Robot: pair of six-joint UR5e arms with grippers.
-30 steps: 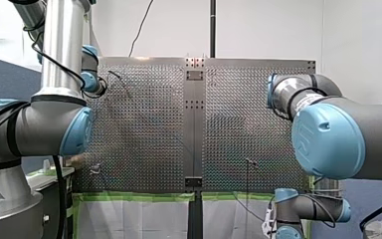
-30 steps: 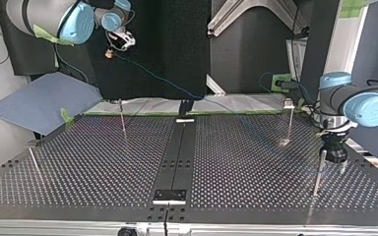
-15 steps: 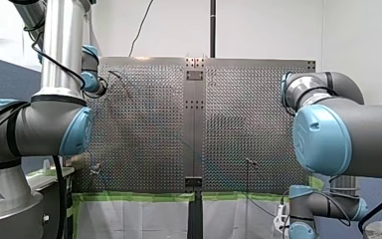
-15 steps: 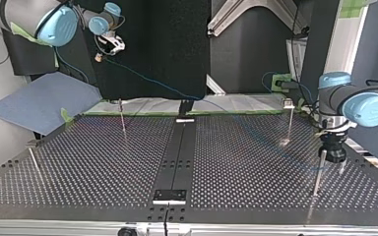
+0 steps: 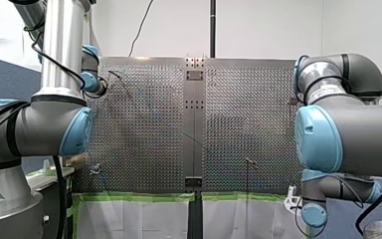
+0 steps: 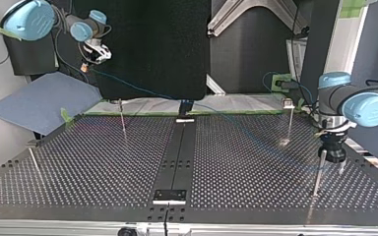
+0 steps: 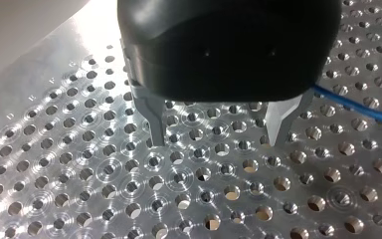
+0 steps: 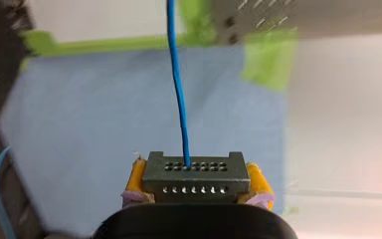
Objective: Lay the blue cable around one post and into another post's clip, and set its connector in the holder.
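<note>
Connector [image 8: 194, 173] of the blue cable [image 8: 177, 84] sits clamped between the yellow pads [image 8: 137, 175] of my right gripper [image 8: 196, 180]. Its dark face, with two rows of small holes, is turned toward the wrist camera. The cable leaves the middle of that face and runs straight away over a blue sheet [image 8: 104, 114] edged with green tape [image 8: 266, 62]. In the top view this gripper hangs in the air beyond the tabletop's far left corner, clear of the perforated table [image 6: 103, 167]. The cable sags from it toward the middle of the far edge, then crosses low over the plate on a diagonal toward the right edge. My left gripper [image 6: 336, 162], black, points straight down there, just beside a thin upright post [image 6: 318, 172] near the right edge. The left wrist view shows its two metal fingers [image 7: 151, 117] spread apart with nothing between them, tips close above the holes. The cable passes outside the gap, beside one finger. Another post [image 6: 290, 123] stands near the far right corner, a third post [image 6: 122, 118] near the far edge left of the middle, and a fourth post [image 6: 32, 160] by the left edge. Whether the cable touches any of them I cannot tell.
</note>
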